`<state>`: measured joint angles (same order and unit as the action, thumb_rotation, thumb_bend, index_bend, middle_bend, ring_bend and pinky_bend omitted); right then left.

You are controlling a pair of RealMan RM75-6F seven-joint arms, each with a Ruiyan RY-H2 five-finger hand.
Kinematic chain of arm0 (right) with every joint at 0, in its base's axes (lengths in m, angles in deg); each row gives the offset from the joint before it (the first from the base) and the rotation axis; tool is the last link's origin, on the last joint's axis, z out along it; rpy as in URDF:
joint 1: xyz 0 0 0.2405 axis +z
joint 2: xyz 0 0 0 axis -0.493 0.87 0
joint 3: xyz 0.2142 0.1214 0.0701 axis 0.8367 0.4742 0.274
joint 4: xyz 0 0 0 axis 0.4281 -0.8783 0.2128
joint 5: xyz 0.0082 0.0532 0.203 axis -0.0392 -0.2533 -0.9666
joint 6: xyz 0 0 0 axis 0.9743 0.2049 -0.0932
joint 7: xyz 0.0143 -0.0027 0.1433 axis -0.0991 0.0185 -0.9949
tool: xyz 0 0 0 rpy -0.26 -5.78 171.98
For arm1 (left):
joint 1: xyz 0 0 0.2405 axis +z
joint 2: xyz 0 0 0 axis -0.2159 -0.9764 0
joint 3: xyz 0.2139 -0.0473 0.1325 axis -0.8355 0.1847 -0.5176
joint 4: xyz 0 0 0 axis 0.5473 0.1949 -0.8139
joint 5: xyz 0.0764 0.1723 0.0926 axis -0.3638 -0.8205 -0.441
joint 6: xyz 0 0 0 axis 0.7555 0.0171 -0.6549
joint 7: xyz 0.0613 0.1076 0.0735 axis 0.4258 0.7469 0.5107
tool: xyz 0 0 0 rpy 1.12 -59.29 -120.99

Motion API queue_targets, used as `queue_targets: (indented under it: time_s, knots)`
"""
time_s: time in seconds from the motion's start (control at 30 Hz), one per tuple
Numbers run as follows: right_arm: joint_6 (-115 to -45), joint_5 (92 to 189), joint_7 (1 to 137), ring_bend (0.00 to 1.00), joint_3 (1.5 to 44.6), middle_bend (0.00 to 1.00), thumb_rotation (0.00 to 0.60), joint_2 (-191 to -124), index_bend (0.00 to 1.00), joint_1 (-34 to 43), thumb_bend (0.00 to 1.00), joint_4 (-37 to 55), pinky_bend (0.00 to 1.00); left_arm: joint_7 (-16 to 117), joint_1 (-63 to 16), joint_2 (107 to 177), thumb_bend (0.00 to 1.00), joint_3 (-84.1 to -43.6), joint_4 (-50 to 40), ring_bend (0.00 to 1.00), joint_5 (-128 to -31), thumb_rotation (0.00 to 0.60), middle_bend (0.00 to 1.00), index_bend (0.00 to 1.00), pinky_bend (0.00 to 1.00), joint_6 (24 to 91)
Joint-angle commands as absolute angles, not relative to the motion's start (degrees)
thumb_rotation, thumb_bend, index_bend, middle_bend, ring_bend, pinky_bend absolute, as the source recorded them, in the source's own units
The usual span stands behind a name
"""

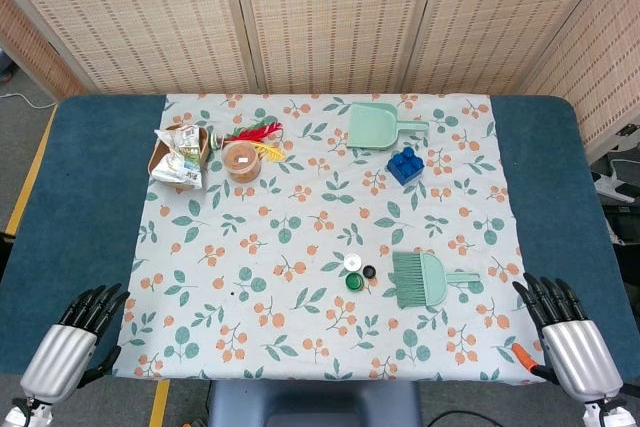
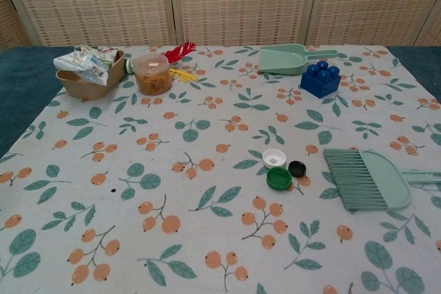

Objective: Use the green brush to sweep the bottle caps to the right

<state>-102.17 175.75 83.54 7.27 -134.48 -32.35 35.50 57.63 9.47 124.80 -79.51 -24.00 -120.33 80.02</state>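
Observation:
The green brush (image 1: pixel 428 279) (image 2: pixel 372 179) lies flat on the floral tablecloth, right of centre, bristles pointing left and handle right. Just left of the bristles sit three bottle caps: a white cap (image 1: pixel 352 262) (image 2: pixel 274 158), a small black cap (image 1: pixel 369 271) (image 2: pixel 297 168) and a green cap (image 1: pixel 355 282) (image 2: pixel 279 178). My left hand (image 1: pixel 75 339) hovers at the table's front left corner and my right hand (image 1: pixel 566 335) at the front right corner. Both hold nothing, with fingers stretched out forward. Neither hand shows in the chest view.
At the back stand a green dustpan (image 1: pixel 378 125) (image 2: pixel 289 58), a blue toy block (image 1: pixel 405 164) (image 2: pixel 320 80), a clear tub (image 1: pixel 241 160) (image 2: pixel 152 74) with red and yellow items behind it, and a cardboard box of packets (image 1: pixel 180 154) (image 2: pixel 88 72).

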Motion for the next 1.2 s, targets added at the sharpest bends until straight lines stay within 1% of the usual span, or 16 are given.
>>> queue_targets:
  time_s: [0.03, 0.27, 0.4, 0.5, 0.6, 0.7, 0.77, 0.87, 0.97, 1.07, 1.2]
  knots:
    - [-101.9, 175.5, 83.8, 0.0, 7.3, 0.0, 0.513, -134.7, 0.0, -32.2, 0.19, 35.5, 0.0, 57.9, 9.4, 125.0, 0.37, -79.5, -24.0, 0.0, -120.4, 0.592, 0.0, 0.0, 0.11, 79.9]
    - [-101.8, 174.4, 83.6, 0.0, 8.2, 0.0, 0.512, -135.4, 0.0, -31.9, 0.19, 35.0, 0.0, 56.9, 8.8, 125.6, 0.37, -79.3, -23.3, 0.0, -121.4, 0.593, 0.0, 0.0, 0.11, 80.1]
    - [-100.5, 172.8, 85.9, 0.0, 10.4, 0.0, 0.512, -138.1, 0.0, -30.4, 0.19, 32.9, 0.0, 55.5, 8.8, 125.8, 0.37, -79.0, -22.5, 0.0, -121.5, 0.593, 0.0, 0.0, 0.11, 80.9]
    - [-96.6, 169.2, 90.5, 0.0, 13.4, 0.0, 0.514, -140.2, 0.0, -27.4, 0.19, 32.8, 0.0, 54.6, 8.5, 125.6, 0.37, -78.6, -22.4, 0.0, -120.6, 0.593, 0.0, 0.0, 0.11, 80.6]
    - [-91.1, 164.6, 96.8, 0.0, 16.7, 0.0, 0.516, -141.6, 0.0, -23.2, 0.19, 34.9, 0.0, 53.6, 8.2, 125.3, 0.37, -78.0, -22.6, 0.0, -119.3, 0.595, 0.0, 0.0, 0.11, 80.2]
    - [-86.4, 159.4, 104.4, 0.0, 18.7, 0.0, 0.518, -142.4, 0.01, -19.8, 0.19, 37.4, 0.0, 53.1, 7.8, 125.3, 0.37, -77.3, -22.6, 0.0, -118.3, 0.594, 0.0, 0.0, 0.11, 79.8]
    - [-84.2, 156.2, 109.4, 0.0, 19.5, 0.03, 0.52, -143.6, 0.04, -17.8, 0.19, 37.7, 0.0, 52.6, 7.4, 125.2, 0.37, -77.1, -22.5, 0.0, -117.5, 0.594, 0.0, 0.0, 0.11, 78.9]
    - [-82.1, 152.6, 112.8, 0.0, 19.8, 0.08, 0.522, -145.8, 0.09, -16.0, 0.19, 36.7, 0.0, 52.0, 7.1, 124.9, 0.37, -77.0, -22.3, 0.0, -116.4, 0.596, 0.0, 0.0, 0.11, 77.9]
    - [-80.9, 150.4, 113.4, 0.0, 19.3, 0.13, 0.522, -148.6, 0.15, -14.9, 0.19, 33.8, 0.0, 51.0, 7.0, 124.6, 0.37, -76.9, -22.2, 0.0, -115.9, 0.594, 0.0, 0.0, 0.11, 77.6]
    - [-80.2, 149.2, 111.9, 0.0, 18.6, 0.17, 0.526, -151.8, 0.19, -14.2, 0.19, 29.5, 0.0, 50.2, 6.9, 124.3, 0.37, -76.9, -22.2, 0.0, -115.8, 0.597, 0.0, 0.0, 0.11, 77.7]
    - [-79.4, 148.5, 108.2, 0.0, 17.8, 0.2, 0.531, -154.6, 0.21, -14.0, 0.19, 25.4, 0.0, 49.9, 6.9, 124.1, 0.37, -77.0, -22.3, 0.0, -115.7, 0.597, 0.0, 0.0, 0.11, 77.7]
